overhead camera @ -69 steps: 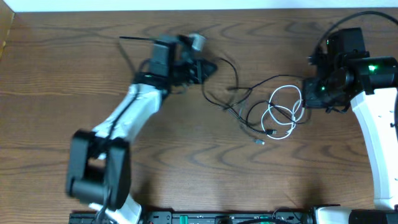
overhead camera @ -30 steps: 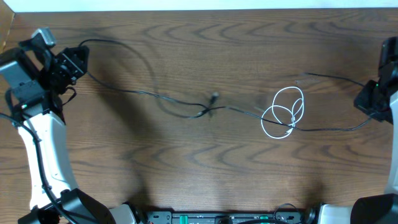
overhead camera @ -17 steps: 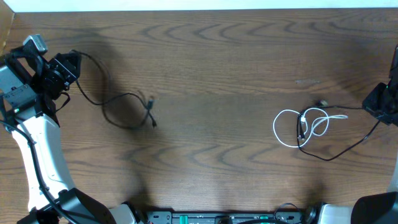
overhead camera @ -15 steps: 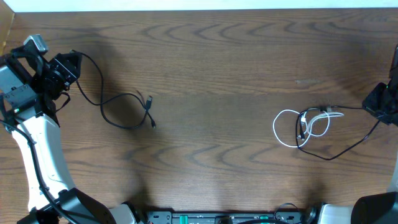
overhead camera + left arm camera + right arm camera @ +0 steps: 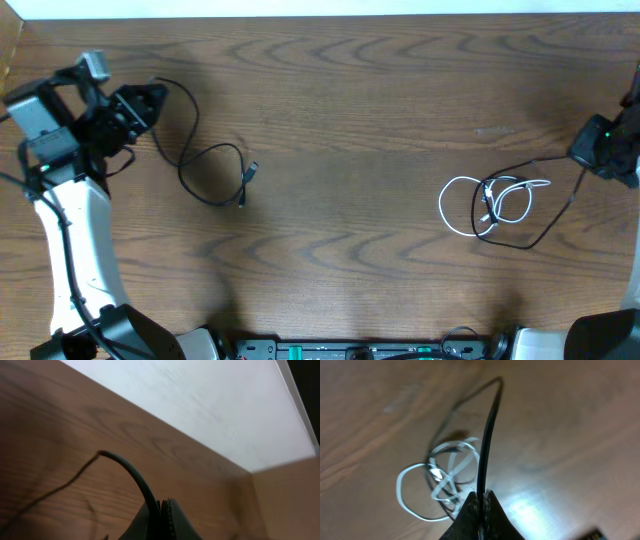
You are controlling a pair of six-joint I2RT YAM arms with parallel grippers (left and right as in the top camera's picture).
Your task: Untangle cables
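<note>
A black cable (image 5: 246,180) lies in a loose loop at the left, its middle pinched in my shut left gripper (image 5: 155,97). In the left wrist view this cable (image 5: 131,470) arcs up out of the shut jaws (image 5: 162,510). At the right, a white cable (image 5: 442,205) lies coiled in small loops. A second black cable (image 5: 556,217) threads through them and runs up to my shut right gripper (image 5: 590,152). The right wrist view shows that black cable (image 5: 487,435) clamped in the jaws (image 5: 481,500), with the white coil (image 5: 400,492) on the table beyond.
The wooden table (image 5: 340,110) ends at a white strip along the far edge (image 5: 320,8). A wooden side wall (image 5: 290,495) stands at the far left corner. The arm bases (image 5: 360,350) sit at the near edge.
The arms swung far apart and the black line split into a left and a right length. Since half a second ago the left gripper moved right and the right gripper up-left, slackening its cable.
</note>
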